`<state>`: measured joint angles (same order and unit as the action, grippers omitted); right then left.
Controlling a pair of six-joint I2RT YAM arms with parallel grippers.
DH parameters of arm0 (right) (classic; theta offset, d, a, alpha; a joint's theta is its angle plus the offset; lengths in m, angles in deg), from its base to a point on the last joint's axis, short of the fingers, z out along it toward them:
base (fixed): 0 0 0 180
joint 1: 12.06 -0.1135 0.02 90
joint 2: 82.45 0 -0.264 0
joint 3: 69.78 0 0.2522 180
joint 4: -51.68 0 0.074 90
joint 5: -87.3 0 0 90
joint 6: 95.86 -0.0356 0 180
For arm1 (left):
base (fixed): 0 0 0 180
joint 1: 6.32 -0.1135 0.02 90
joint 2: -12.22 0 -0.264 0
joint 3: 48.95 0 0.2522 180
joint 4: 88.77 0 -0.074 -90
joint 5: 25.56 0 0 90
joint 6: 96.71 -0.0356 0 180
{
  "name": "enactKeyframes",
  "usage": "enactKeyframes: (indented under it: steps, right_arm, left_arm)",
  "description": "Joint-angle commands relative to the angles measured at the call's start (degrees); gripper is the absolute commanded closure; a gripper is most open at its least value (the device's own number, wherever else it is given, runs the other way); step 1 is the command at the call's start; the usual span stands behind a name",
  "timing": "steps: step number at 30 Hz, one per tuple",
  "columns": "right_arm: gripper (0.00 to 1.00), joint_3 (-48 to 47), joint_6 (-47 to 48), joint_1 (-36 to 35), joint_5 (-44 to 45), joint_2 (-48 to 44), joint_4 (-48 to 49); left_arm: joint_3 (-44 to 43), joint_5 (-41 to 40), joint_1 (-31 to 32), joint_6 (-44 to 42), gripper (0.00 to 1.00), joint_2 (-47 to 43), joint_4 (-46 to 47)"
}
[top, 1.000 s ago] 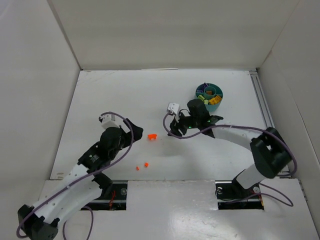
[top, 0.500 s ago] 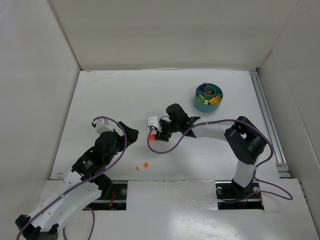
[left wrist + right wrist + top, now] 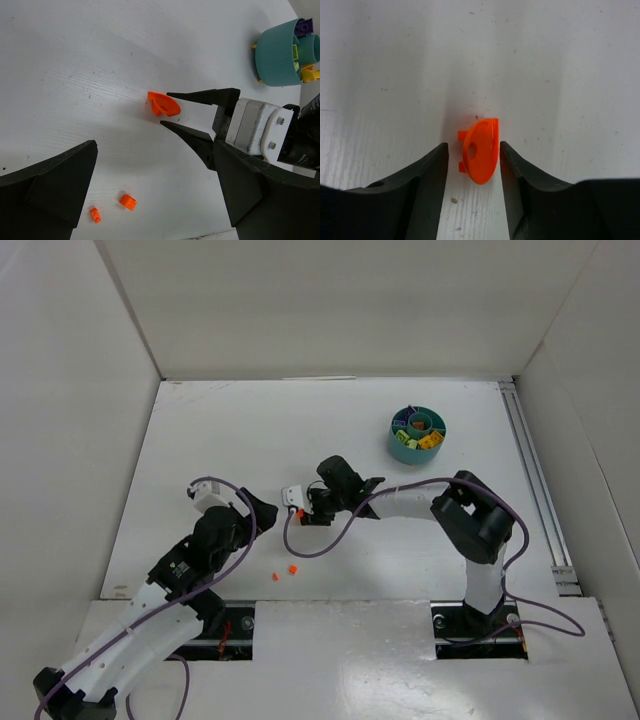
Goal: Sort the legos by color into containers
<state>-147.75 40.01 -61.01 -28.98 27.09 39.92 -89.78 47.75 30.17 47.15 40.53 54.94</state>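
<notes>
An orange rounded lego (image 3: 481,150) lies on the white table between the fingers of my right gripper (image 3: 473,145). The jaws are open and straddle it, the right finger almost touching its flat edge. The top view shows the lego (image 3: 298,512) at the right gripper (image 3: 303,510). The left wrist view shows the same lego (image 3: 164,104). My left gripper (image 3: 155,147) is open and empty, and stands a little left of the right one in the top view (image 3: 258,512). Two tiny orange legos (image 3: 127,201) (image 3: 94,214) lie below it. The teal dish (image 3: 418,434) holds several sorted legos.
The two tiny orange legos (image 3: 292,568) (image 3: 275,577) lie near the table's front edge between the arms. The teal dish (image 3: 277,55) stands at the back right. White walls enclose the table. A rail (image 3: 530,470) runs along its right side.
My right gripper has moved a little left and down to the orange rounded lego and now straddles it. My left arm has drawn back slightly toward the front.
</notes>
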Motion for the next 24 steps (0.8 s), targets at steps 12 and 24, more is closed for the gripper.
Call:
enactKeyframes:
  steps: [12,24]
  right_arm:
    - [0.96,-3.3,0.0,-0.7,-4.4,-1.0,0.5]
    - [1.0,-1.8,-14.0,6.0,-12.0,-13.5,0.5]
  left_arm:
    - [2.4,-0.1,-0.3,1.9,0.0,-3.8,0.8]
    - [1.3,1.0,-0.3,0.9,0.0,-3.8,0.7]
